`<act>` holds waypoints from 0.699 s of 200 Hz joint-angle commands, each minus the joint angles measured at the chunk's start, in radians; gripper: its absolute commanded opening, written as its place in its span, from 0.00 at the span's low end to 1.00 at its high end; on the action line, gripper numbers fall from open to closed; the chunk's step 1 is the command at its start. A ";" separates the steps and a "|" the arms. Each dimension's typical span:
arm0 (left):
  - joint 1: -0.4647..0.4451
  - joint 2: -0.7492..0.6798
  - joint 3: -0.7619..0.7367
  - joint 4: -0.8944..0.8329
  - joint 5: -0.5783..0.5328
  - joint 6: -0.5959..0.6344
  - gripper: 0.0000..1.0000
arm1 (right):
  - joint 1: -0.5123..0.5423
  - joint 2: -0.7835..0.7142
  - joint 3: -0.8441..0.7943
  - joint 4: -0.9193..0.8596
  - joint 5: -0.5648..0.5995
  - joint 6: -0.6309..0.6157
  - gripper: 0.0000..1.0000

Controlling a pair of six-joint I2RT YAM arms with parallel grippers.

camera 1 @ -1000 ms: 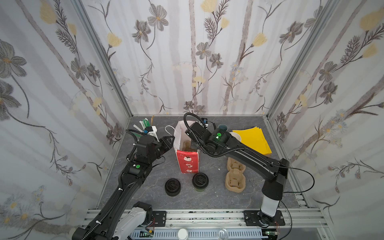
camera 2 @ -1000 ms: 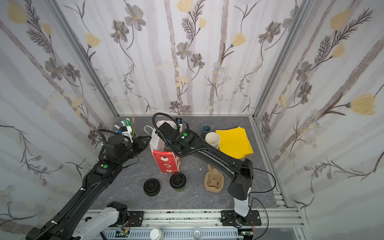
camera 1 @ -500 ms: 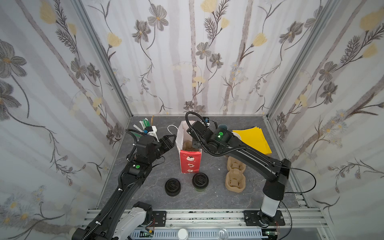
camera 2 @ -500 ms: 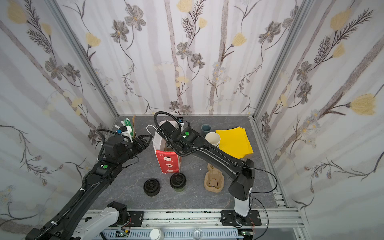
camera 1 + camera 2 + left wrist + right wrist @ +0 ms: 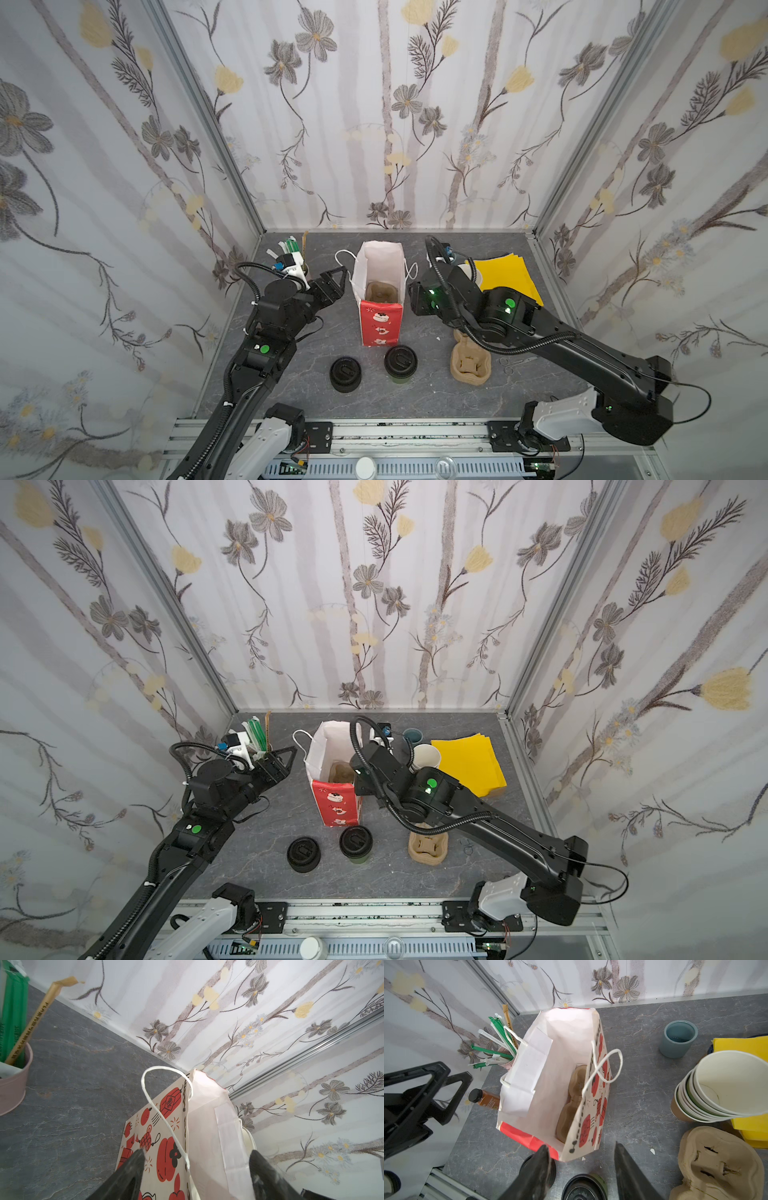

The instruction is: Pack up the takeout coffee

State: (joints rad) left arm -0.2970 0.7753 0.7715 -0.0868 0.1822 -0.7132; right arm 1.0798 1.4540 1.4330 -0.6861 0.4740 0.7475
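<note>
The coffee cup sat upright on the counter with its lid on. It was just in front of the paper bag, by the near right corner, and a stack of black lids sat just to its left. The bag stood open with a cardboard cup carrier down inside it. The left claw was spread wide and empty, hanging just left of the bag by its handle. The right claw was released too, nothing in it, up beside the bag's right side with the coffee below. A spare carrier lay off to the right.
</note>
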 commanded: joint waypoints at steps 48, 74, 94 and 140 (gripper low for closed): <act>0.004 -0.032 0.024 0.015 -0.155 0.116 0.85 | -0.009 -0.292 -0.399 0.624 0.061 -0.188 0.62; 0.003 0.016 0.037 0.027 -0.236 0.169 0.87 | -0.055 -0.237 -0.401 0.752 0.014 -0.339 0.72; 0.003 0.069 0.047 0.057 -0.286 0.202 0.88 | -0.091 -0.165 -0.357 0.792 -0.029 -0.408 0.75; 0.003 0.083 0.062 0.058 -0.279 0.248 0.90 | -0.093 -0.063 -0.240 0.726 -0.049 -0.455 0.71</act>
State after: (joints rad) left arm -0.2935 0.8742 0.8261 -0.0689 -0.0795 -0.5220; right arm 0.9874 1.3602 1.1233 0.0513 0.4259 0.3264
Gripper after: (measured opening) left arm 0.903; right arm 0.720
